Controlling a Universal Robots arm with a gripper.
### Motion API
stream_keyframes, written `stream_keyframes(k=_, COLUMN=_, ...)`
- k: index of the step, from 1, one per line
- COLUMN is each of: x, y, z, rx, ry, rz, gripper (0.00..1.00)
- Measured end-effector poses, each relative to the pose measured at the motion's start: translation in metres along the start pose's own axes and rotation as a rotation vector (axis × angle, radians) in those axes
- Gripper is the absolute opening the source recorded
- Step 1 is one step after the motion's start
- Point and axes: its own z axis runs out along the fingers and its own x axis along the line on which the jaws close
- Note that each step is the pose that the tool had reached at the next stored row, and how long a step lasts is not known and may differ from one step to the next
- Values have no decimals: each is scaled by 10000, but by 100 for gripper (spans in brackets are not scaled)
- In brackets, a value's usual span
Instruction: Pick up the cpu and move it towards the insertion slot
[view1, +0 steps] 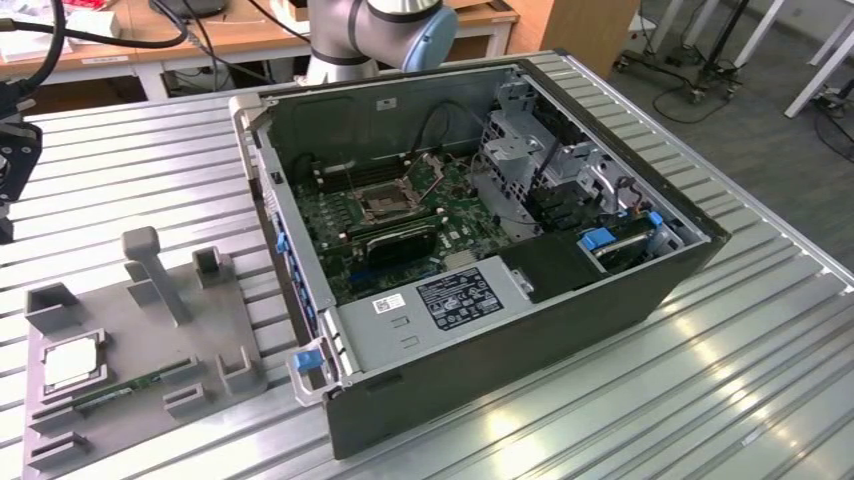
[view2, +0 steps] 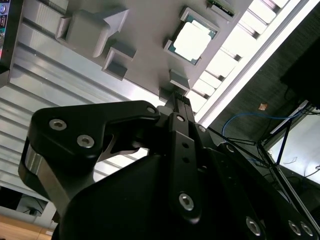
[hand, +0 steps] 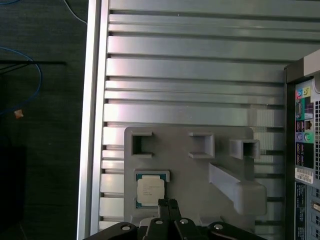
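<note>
Slatted metal table (view1: 134, 160) takes up most of the exterior view. An open computer case (view1: 443, 181) lies on its side at centre-right, with the green motherboard (view1: 461, 225) exposed. The arm (view1: 360, 30) comes in at the top centre, behind the case.

A grey plate (view1: 120, 320) with moulded recesses and upright blocks lies flat on the table at the exterior view's lower left, beside the case.

The gripper (hand: 167, 204) shows in both wrist views. It is over the plate with its black fingers (view2: 180, 97) together and nothing between them. It is clear of the cpu, not touching it.

The insertion slot (view1: 383, 203) is a square metal-framed socket with a dark centre. It sits on the motherboard in the upper-middle of the exterior view, well apart from the plate.

The cpu (view1: 74, 362) sits flat in a square recess near the plate's outer edge, silvery top up, not picked up. Both wrist views show it too (hand: 150, 190) (view2: 192, 40).

A green memory stick (view1: 134, 385) lies on the plate just beside the cpu.
</note>
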Motion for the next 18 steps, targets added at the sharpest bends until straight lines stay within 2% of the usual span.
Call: stream_keyframes(k=18, x=3, y=-31, z=11, rx=0, ry=0, rz=1, gripper=11)
